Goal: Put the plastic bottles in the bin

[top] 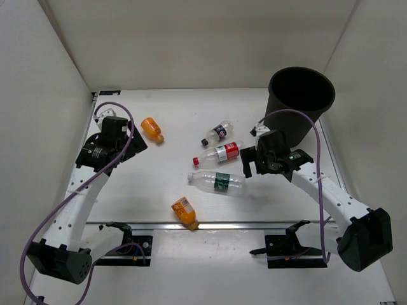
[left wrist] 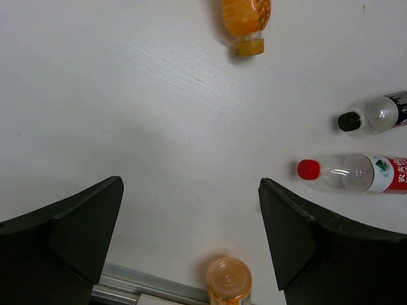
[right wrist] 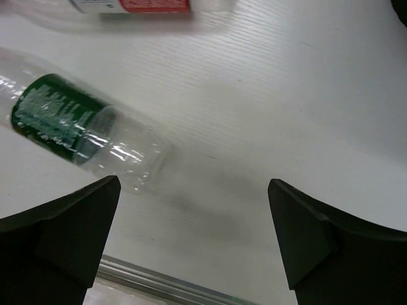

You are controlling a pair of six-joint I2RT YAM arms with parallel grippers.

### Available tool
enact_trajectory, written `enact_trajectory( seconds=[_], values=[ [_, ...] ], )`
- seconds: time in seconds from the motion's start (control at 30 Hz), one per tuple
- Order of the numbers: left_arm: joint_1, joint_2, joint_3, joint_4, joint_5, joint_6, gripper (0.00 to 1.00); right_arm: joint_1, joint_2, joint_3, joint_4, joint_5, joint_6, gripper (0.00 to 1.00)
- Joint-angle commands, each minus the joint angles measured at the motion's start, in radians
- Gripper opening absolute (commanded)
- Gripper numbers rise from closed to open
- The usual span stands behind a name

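Five plastic bottles lie on the white table. One orange bottle (top: 152, 129) (left wrist: 245, 22) is at the back left; the other orange bottle (top: 184, 212) (left wrist: 229, 279) rests against the front rail. Three clear ones lie in the middle: the blue-label bottle (top: 217, 133) (left wrist: 375, 115), the red-label bottle (top: 219, 153) (left wrist: 350, 173) and the green-label bottle (top: 216, 181) (right wrist: 76, 130). The black bin (top: 300, 101) stands at the back right. My left gripper (top: 133, 141) (left wrist: 191, 210) hangs open and empty beside the back orange bottle. My right gripper (top: 248, 164) (right wrist: 194, 210) is open and empty, just right of the green-label bottle's base.
A metal rail (top: 254, 223) (right wrist: 159, 279) runs along the table's front edge. White walls enclose the left, back and right sides. The right arm's purple cable (top: 299, 117) loops in front of the bin.
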Motion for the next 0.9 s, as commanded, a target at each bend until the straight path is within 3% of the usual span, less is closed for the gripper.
enact_trajectory(
  seconds=[0.0, 0.23, 0.63, 0.87],
  values=[
    [-0.007, -0.039, -0.006, -0.052, -0.009, 0.006, 0.99, 0.066, 0.015, 0.064, -0.007, -0.028, -0.085, 1.00],
    [-0.006, -0.067, -0.129, -0.003, 0.066, 0.000, 0.99, 0.172, 0.038, 0.058, 0.151, -0.264, -0.213, 0.99],
    [-0.013, -0.084, -0.183, 0.006, 0.067, 0.038, 0.99, 0.193, 0.212, -0.034, 0.351, -0.359, -0.332, 0.99],
    [-0.009, -0.105, -0.213, 0.035, 0.075, 0.058, 0.98, 0.224, 0.292, -0.088, 0.375, -0.310, -0.331, 0.99]
  ],
)
